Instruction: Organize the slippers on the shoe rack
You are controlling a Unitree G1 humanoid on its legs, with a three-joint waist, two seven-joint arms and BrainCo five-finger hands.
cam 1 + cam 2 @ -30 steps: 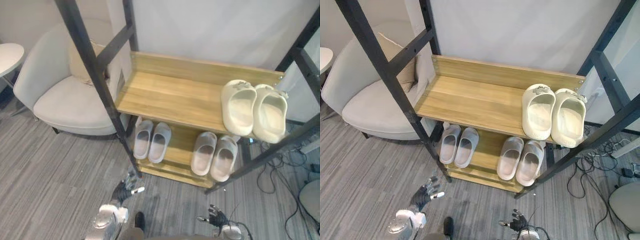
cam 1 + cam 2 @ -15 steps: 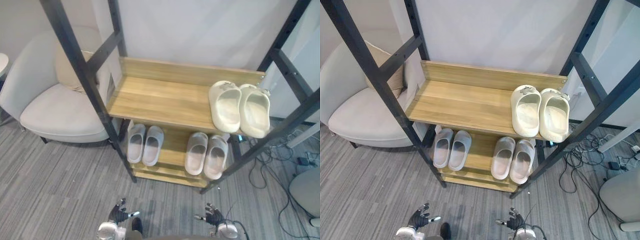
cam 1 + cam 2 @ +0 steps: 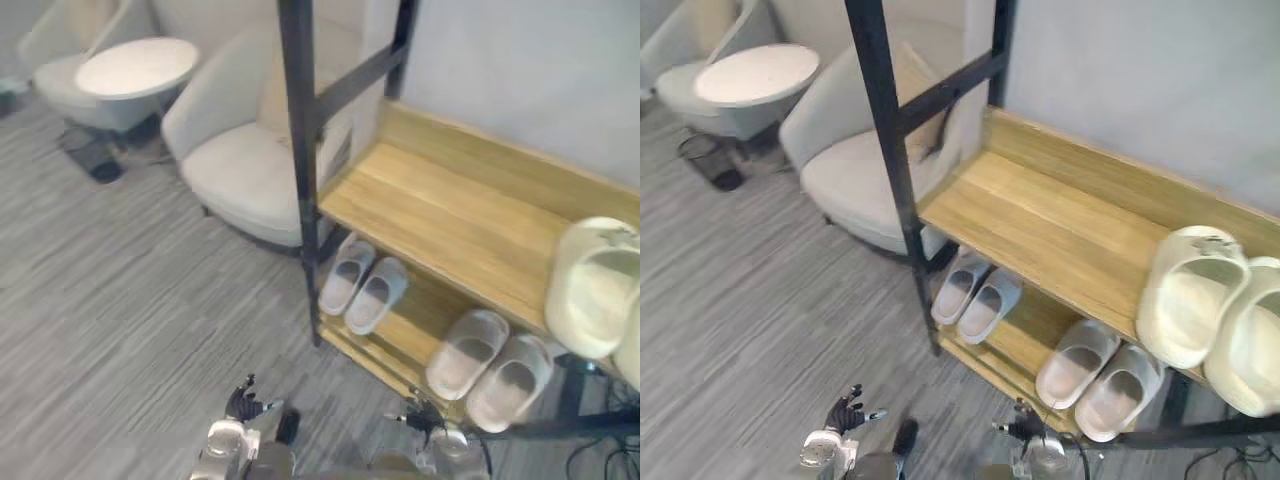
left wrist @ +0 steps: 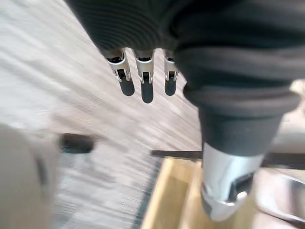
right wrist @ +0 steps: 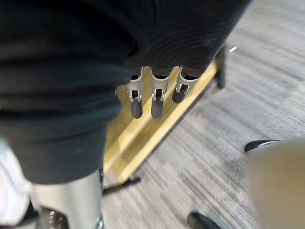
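We judge the job close to finished: on the shoe rack (image 3: 1040, 220) a cream pair of slippers (image 3: 1188, 300) sits at the right of the upper shelf. Two grey pairs rest on the lower shelf, one pair at the left (image 3: 975, 295) and one further right (image 3: 1095, 375), each laid side by side with toes pointing in. Our left hand (image 4: 141, 76) and right hand (image 5: 157, 95) hang low over the grey floor near the rack's front, fingers straight and relaxed, grasping nothing. The rack's right end and the outer cream slipper are cut off at the frame edge, so we cannot tell whether anything beyond needs tidying. An armchair (image 3: 855, 180) stands left of the rack.
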